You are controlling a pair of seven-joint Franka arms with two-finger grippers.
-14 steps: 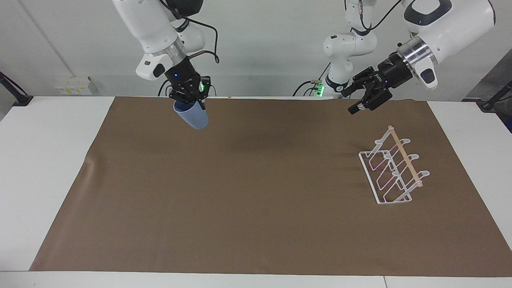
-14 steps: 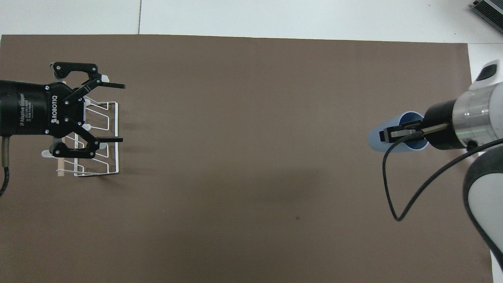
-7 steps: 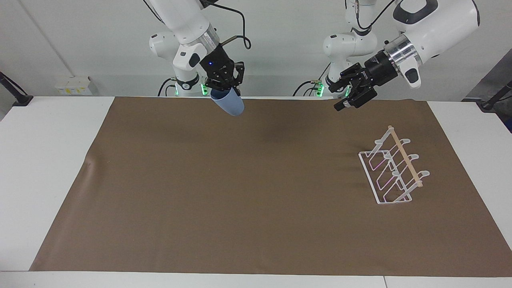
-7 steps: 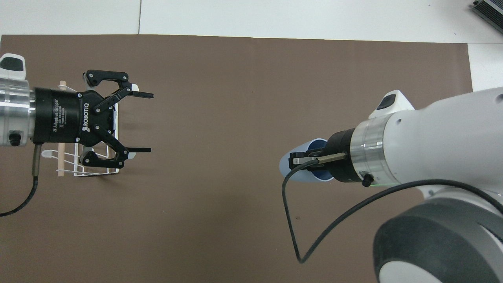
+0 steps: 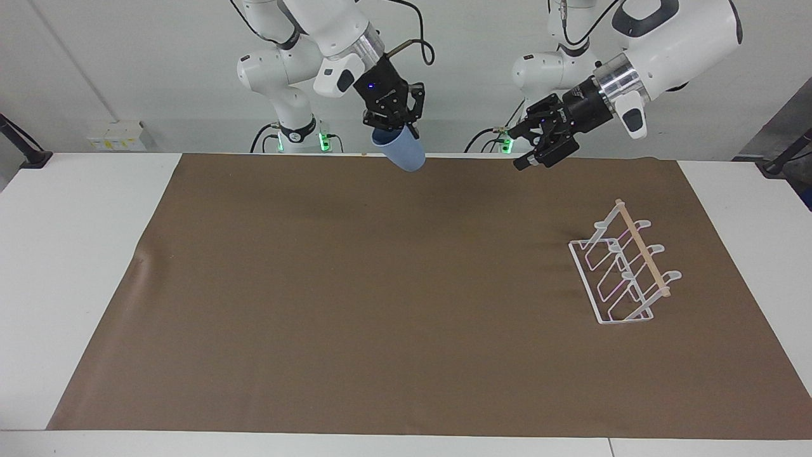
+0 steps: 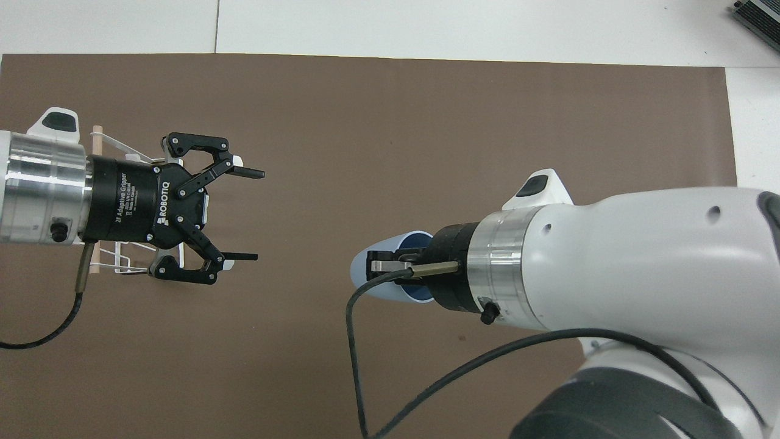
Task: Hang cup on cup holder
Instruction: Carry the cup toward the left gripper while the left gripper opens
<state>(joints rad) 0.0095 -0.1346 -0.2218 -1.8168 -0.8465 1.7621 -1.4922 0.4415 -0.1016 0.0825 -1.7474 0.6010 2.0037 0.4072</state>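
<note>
Cup (image 5: 399,151): light-blue plastic tumbler, likely light, smooth, slippery; pinched at rim by right gripper (image 5: 394,124), raised over mat's (image 5: 355,285) middle. Cup holder (image 5: 625,270) at 4 o'clock from it, well apart. Left gripper (image 5: 536,151) wide open, empty, raised. Best kept at rim.

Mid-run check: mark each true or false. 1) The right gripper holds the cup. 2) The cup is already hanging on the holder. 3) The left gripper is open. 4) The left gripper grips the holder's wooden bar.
1) True: the right gripper is shut on the cup, up in the air.
2) False: the cup holder stands bare on the brown mat.
3) True: the left gripper has its fingers spread.
4) False: it is raised and holds nothing.
</note>
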